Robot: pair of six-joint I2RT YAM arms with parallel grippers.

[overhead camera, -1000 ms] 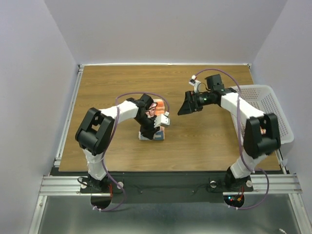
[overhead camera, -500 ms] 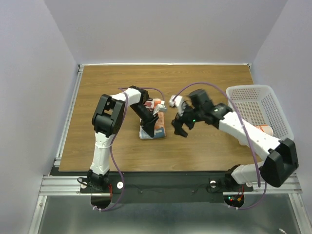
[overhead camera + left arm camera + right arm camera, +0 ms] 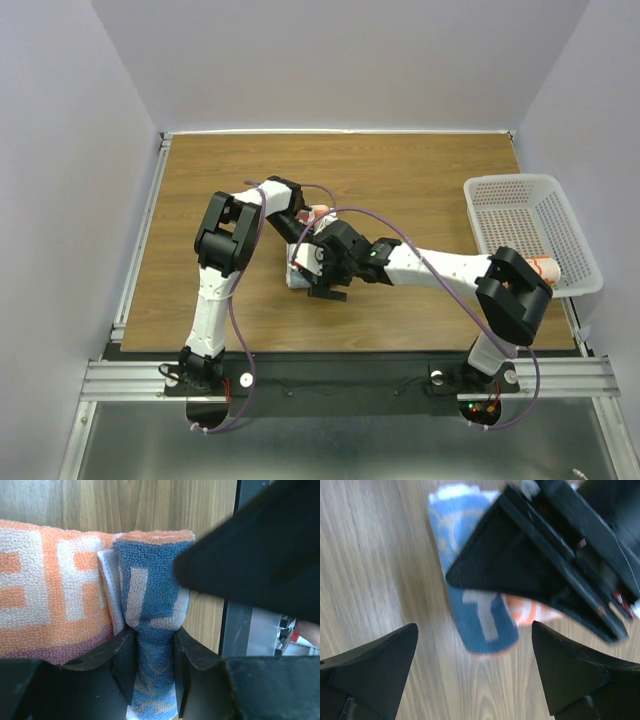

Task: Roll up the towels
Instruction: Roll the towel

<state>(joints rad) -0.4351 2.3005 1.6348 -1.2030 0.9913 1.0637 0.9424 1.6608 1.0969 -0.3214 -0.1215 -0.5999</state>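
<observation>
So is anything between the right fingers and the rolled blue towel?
Yes: the left fingers, clamped on the blue towel roll, and the body behind them partly cover it. The roll's orange-edged end lies bare under the open right fingers.

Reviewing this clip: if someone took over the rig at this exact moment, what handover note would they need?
Left tool: closed on the blue end of the towel, a finger on each side of the roll.
Right tool: wide open above the same towel, holding nothing.
The towel lies bunched mid-table. Its blue part is rolled; the orange part beside it is not clearly rolled in.
Basket at the right edge, with an orange-and-white bundle at its near rim. This is likely the other towel; its state is unclear.
Left to do: finish this roll, then check the other.
</observation>
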